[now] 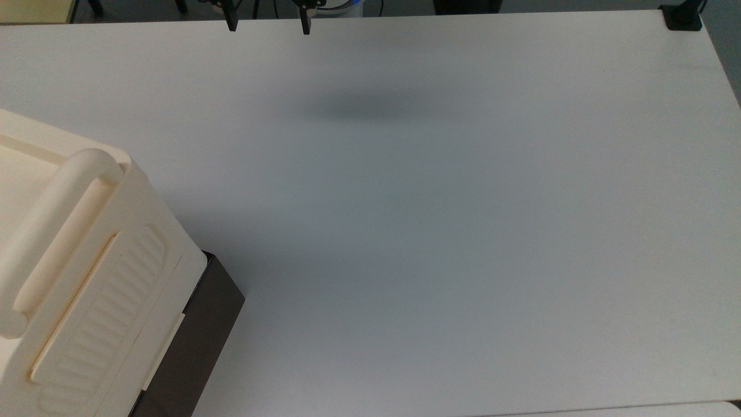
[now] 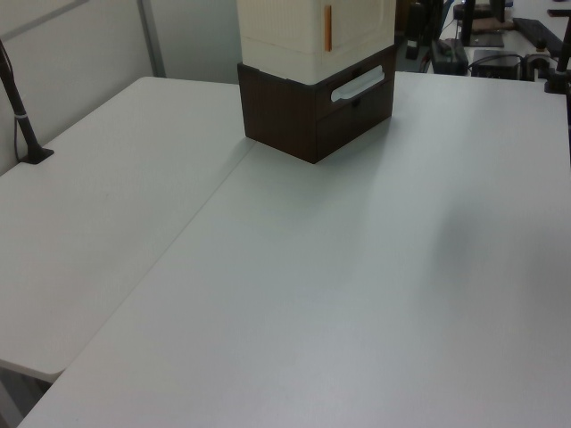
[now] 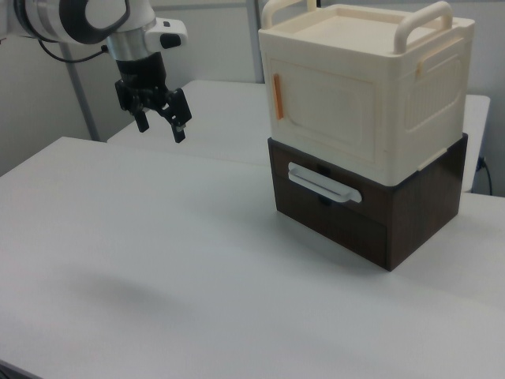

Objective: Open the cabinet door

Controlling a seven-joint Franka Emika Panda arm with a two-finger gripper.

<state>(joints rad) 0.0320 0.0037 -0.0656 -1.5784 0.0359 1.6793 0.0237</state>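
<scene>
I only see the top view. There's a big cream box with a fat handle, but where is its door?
Observer: The cabinet door is on the face toward the right view's camera. It is shut, flush with the cabinet.
Operator: Is there something to grab on it?
Observer: An orange tab stands upright along the door's edge at the right view's left.
Operator: Is my claw near it?
Observer: No. The gripper hangs open above the table, well apart from the cabinet, toward the right view's left.
</scene>
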